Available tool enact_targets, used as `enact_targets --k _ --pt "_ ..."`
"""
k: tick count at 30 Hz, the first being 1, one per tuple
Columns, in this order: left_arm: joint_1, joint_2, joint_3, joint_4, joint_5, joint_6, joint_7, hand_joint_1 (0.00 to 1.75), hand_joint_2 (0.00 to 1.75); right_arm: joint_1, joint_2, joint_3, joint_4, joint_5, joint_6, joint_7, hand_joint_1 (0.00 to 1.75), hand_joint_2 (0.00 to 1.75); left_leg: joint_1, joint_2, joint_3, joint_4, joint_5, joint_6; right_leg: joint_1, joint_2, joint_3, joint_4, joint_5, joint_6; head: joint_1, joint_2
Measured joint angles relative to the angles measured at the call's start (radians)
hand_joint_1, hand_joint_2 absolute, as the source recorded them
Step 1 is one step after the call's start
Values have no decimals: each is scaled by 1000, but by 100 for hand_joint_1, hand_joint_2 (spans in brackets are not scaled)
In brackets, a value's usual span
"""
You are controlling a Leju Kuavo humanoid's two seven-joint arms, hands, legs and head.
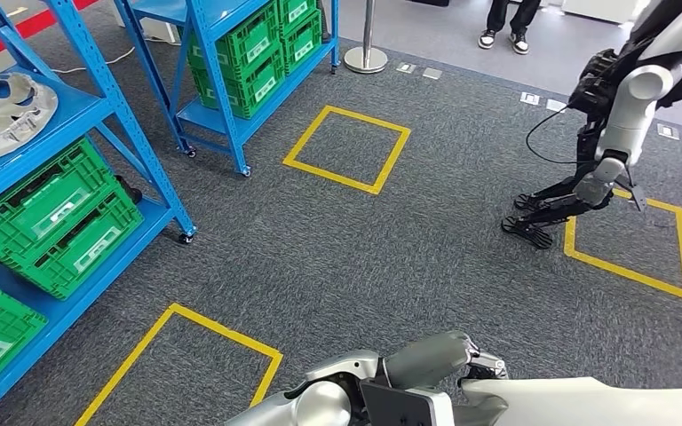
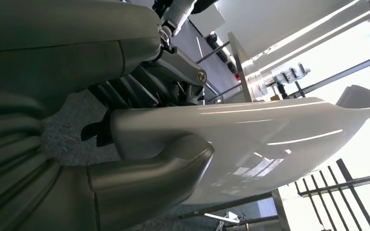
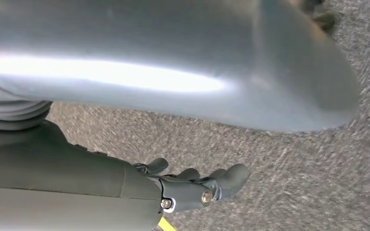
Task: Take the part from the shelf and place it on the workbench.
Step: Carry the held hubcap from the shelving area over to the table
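Grey speckled carpet floor (image 1: 382,257) marked with yellow tape squares (image 1: 347,149). Blue steel shelving racks (image 1: 133,133) along the left side, holding green plastic crates (image 1: 58,222); a silver wheel cover (image 1: 0,111) lies on an upper shelf. A chrome stanchion post (image 1: 366,53) stands at the far edge, a person's dark shoes (image 1: 503,39) beyond it. A second humanoid robot (image 1: 617,115) stands at right, beside another tape square. The task's thing, a long glossy white moulded panel part (image 1: 586,401), sits low in the head view, carried above the floor; its long axis runs across the robot's front, its near end at the left hand (image 1: 435,359). Left hand grips that end, thumb (image 2: 173,163) pressed on the white surface (image 2: 250,144). Right hand (image 3: 192,187) hangs open above the floor, away from the part (image 3: 173,57); it grips nothing.
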Motion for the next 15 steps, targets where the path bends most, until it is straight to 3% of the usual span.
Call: enact_targets --k 1,2,3,6,8,11,13,15 --pt "7 4 7 3 -1 0 -2 175 175 1 0 -2 0 -1 0 -1 0 0 -1 9 -1 1 0 0 0 -3 -17 39 -11 0 1 0" --pt "14 8 14 5 -1 0 -6 175 175 2 0 -4 0 -2 0 -2 0 0 -2 17 -2 1 -1 1 0 -4 -15 42 -3 -1 1 0" --pt "20 12 21 7 -3 0 -10 175 175 3 0 -7 0 -4 0 -5 0 0 -2 24 -2 2 -1 0 0 -7 8 3 21 -3 2 0" --pt "37 19 47 5 -20 4 -25 175 175 2 -1 -14 0 -6 0 -16 0 0 -6 37 -2 8 -7 -9 7 -37 119 -193 93 -15 3 0" --pt "49 24 66 1 -30 6 -30 175 175 2 0 -15 0 -5 0 -22 0 0 -9 42 -1 8 -7 -19 13 -45 137 -232 98 -25 2 0" --pt "65 28 95 -5 -41 9 -31 175 175 6 0 -16 0 -3 0 -24 0 0 -7 36 -4 14 -15 -36 9 -32 135 -241 106 -41 1 0" --pt "71 33 110 -8 -45 12 -31 175 175 6 0 -16 0 -2 0 -25 0 0 -3 12 -37 89 -62 -48 4 -25 136 -246 111 -50 -4 0" --pt "80 42 121 -8 -46 12 -31 175 175 5 0 -16 0 -2 0 -26 0 0 -1 -5 -99 224 -126 -55 4 -15 133 -246 112 -55 -8 0"
